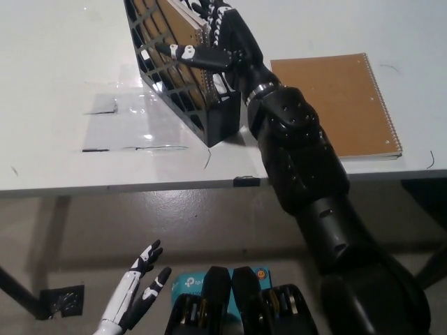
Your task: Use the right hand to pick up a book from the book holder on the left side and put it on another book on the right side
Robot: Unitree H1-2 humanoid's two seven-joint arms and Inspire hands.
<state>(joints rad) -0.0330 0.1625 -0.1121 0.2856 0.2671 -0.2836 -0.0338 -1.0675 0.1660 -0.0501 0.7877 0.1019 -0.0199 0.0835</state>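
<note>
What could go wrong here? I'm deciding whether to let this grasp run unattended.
The right hand reaches across the book in the tilted black book holder, so a lift may drag or tip the holder. Fingers lie near the spiral binding and could snag it. The hand is still open; the book might slip before reaching the book on the right.

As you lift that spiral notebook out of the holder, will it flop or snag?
Probably stays fairly stiff: the notebook has board-like brown covers. Its wire spiral may catch the book holder lattice. Right hand sits at its edge.
</note>
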